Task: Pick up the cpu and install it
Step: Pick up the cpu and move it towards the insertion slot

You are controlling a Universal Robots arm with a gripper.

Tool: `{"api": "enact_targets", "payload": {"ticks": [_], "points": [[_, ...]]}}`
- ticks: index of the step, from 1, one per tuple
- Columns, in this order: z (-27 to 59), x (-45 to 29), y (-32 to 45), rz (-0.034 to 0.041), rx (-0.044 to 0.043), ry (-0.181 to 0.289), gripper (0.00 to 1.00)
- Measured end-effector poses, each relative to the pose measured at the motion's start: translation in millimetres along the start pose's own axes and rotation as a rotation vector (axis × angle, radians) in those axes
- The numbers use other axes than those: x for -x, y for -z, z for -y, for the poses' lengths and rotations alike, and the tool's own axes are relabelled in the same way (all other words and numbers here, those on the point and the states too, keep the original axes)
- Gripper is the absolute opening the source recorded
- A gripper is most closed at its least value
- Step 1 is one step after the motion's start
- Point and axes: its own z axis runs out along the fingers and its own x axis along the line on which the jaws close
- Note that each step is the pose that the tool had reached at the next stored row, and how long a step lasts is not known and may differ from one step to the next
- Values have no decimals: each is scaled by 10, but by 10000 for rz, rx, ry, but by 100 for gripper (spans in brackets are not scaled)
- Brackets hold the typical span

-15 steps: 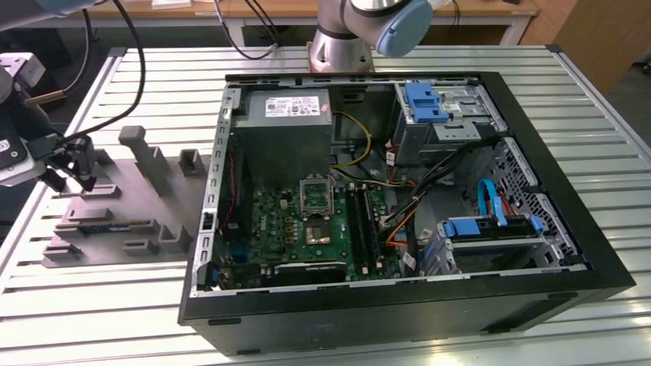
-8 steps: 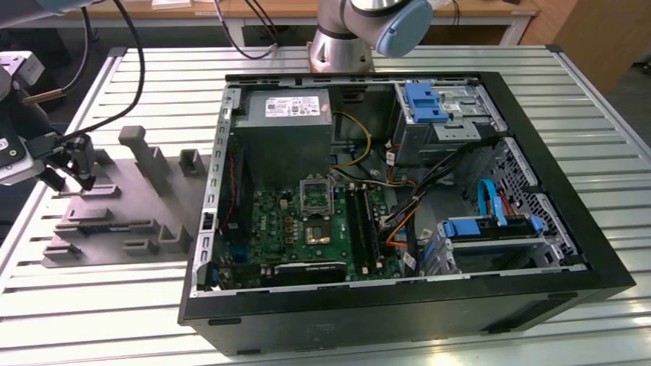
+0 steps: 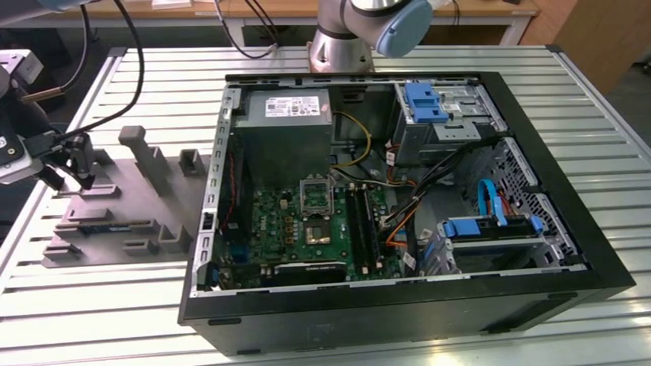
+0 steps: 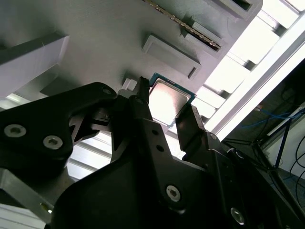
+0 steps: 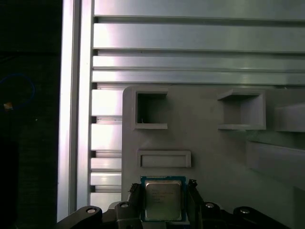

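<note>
fingers (image 5: 193, 192) of the black gripper (image 5: 164, 190) are set narrow: one small, flat, square cpu (image 5: 163, 200) with a pale silvery metal top is pinched by two opposite edges, over the one grey moulded plastic tray (image 5: 214, 152) at the exterior view's left. it is judged light, stiff, fragile — best gripped by edges only.

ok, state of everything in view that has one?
cpu: held between the fingertips above the grey tray, metal top up, not installed.
gripper: low over the tray, gripping the cpu.
computer case: on its side, panel off, open.
socket: dark centre, no cpu in it.
</note>
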Motion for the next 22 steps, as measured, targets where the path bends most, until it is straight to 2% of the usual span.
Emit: {"api": "enact_targets", "payload": {"ticks": [22], "points": [[-4,2,73,-1,0,0,47]]}}
